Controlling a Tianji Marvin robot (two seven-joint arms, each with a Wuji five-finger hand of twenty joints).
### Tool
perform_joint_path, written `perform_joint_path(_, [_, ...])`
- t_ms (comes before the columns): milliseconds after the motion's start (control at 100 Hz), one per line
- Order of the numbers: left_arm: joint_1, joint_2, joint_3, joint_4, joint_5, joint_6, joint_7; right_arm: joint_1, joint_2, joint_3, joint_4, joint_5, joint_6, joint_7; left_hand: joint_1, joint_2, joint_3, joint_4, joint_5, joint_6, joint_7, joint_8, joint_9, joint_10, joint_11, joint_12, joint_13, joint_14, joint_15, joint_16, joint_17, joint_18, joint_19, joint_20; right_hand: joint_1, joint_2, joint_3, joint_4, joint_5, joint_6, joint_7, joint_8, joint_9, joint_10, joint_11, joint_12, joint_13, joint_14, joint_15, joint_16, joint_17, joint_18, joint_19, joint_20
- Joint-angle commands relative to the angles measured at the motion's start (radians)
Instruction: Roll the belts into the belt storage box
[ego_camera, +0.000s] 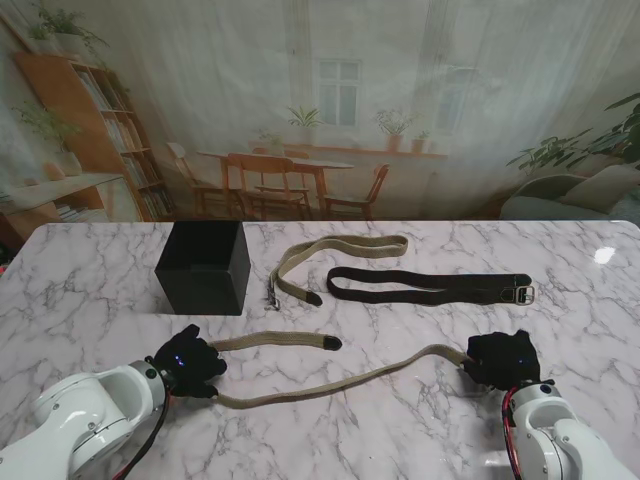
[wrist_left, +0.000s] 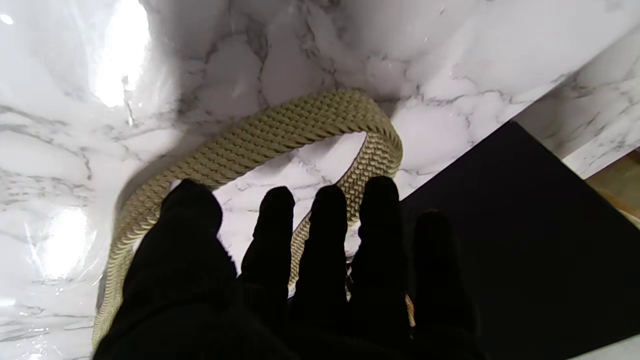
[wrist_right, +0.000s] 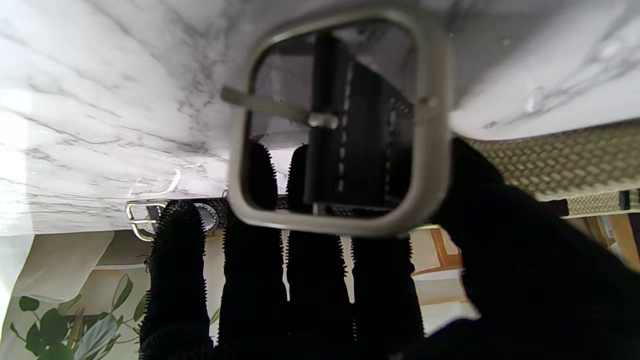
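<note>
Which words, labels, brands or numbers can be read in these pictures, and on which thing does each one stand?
None can be read.
Black storage box: plain, no label visible.
Woven khaki belt: no print.
Metal buckle at the right hand: no engraving visible; blurred.
Black belt and second khaki belt: too small to tell.

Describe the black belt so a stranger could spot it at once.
Start at the black box on the marble table. To its right, past a folded khaki belt, lies the black belt. It is the only dark strap, with a metal buckle at its right end.
</note>
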Motion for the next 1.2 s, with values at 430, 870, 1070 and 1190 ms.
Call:
perform_joint_path(430, [-0.006,-0.017,-0.086,-0.069,-0.117,-0.087,0.168,-0.018,0.006,0.010,-0.038,-0.061,-0.017,-0.006,-0.073,0.099,-0.035,0.000,-0.091,0.014,-0.098,-0.016,-0.223,0.045,-0.153,-0.123,-0.152,0.019,-0.169,-0.142,-0.089,0.061,-0.178,-0.049,-0.195,0.060,-0.150,0.117,-0.166,0.014,-0.392,0.127,-0.375,0.054,-0.065,-0.076,-0.203,-0.006,-0.108,-0.075,-0.040,-0.033,0.014,0.011])
perform_joint_path(870, [-0.042,-0.032,-0.041,-0.038,-0.172,0.004,0.277,-0.067,0.009,0.107,-0.098,-0.106,-0.116,-0.017,-0.072,0.128,-0.039,0.000,-0.090,0.016,-0.104,-0.010,-0.214,0.048,-0.159,-0.130,-0.149,0.026,-0.165,-0.149,-0.084,0.079,-0.192,-0.048,0.051,0.126,0.015,0.142,-0.538,-0.226,-0.507,-0.083,-0.410,0.031,-0.057,-0.131,-0.217,-0.024,-0.101,-0.096,-0.046,-0.029,0.007,0.012])
perform_joint_path(1070, [-0.041,-0.035,-0.035,-0.024,-0.185,0.016,0.309,-0.067,0.011,0.152,-0.073,-0.027,-0.321,0.027,-0.068,0.135,-0.039,0.001,-0.094,0.022,-0.107,-0.008,-0.214,0.051,-0.159,-0.126,-0.151,0.028,-0.162,-0.146,-0.086,0.084,-0.195,-0.044,0.239,0.121,0.228,0.147,-0.267,-0.383,-0.266,0.001,-0.558,0.034,-0.122,-0.210,-0.314,-0.002,-0.207,-0.165,-0.089,-0.021,-0.068,-0.007])
perform_joint_path(1190, [-0.043,-0.034,-0.033,-0.024,-0.180,0.010,0.310,-0.063,0.015,0.151,-0.067,-0.019,-0.325,0.072,-0.069,0.136,-0.040,0.001,-0.093,0.022,-0.107,-0.007,-0.215,0.051,-0.159,-0.124,-0.152,0.030,-0.160,-0.144,-0.085,0.084,-0.196,-0.042,0.279,0.108,0.281,0.150,-0.184,-0.382,-0.237,0.046,-0.597,0.037,-0.132,-0.229,-0.352,0.011,-0.237,-0.186,-0.097,-0.018,-0.088,-0.010])
